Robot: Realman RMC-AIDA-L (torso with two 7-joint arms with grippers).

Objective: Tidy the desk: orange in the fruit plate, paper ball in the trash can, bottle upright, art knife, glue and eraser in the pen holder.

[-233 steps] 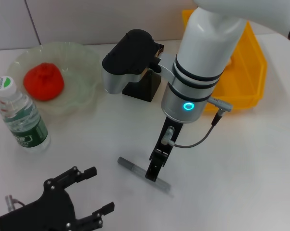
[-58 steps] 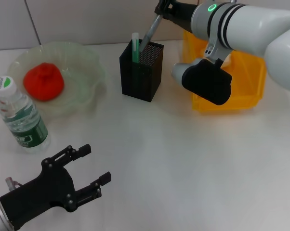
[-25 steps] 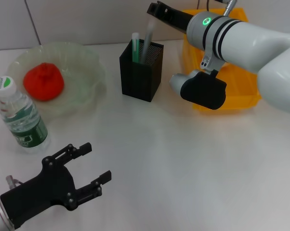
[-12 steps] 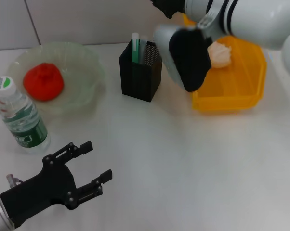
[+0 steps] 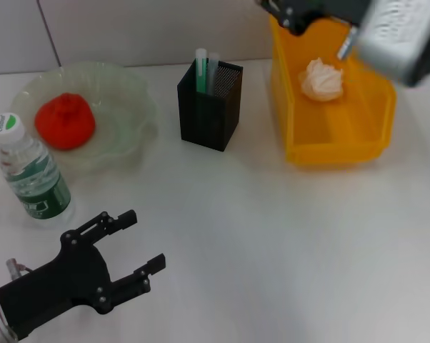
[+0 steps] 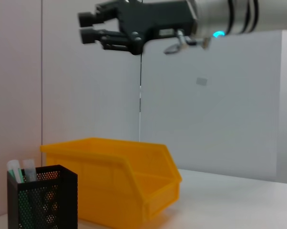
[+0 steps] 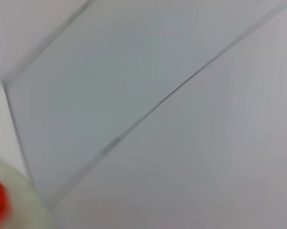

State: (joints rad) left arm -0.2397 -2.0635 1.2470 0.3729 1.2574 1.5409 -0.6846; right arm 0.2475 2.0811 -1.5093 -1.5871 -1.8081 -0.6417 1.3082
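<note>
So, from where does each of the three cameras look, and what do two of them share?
Head view: looks down on the white desk; left gripper near, fingers open.
Left wrist view: low, level, faces the bright yellow plastic bin; right gripper high above.
Right wrist view: faces the wall; no fingers.
Shared: bin, square black mesh pen holder.

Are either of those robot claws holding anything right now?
No, nothing is held. The left tool sits open above the bare table near the bottle; the right tool hangs empty, fingers part open, high above the trash can.
</note>
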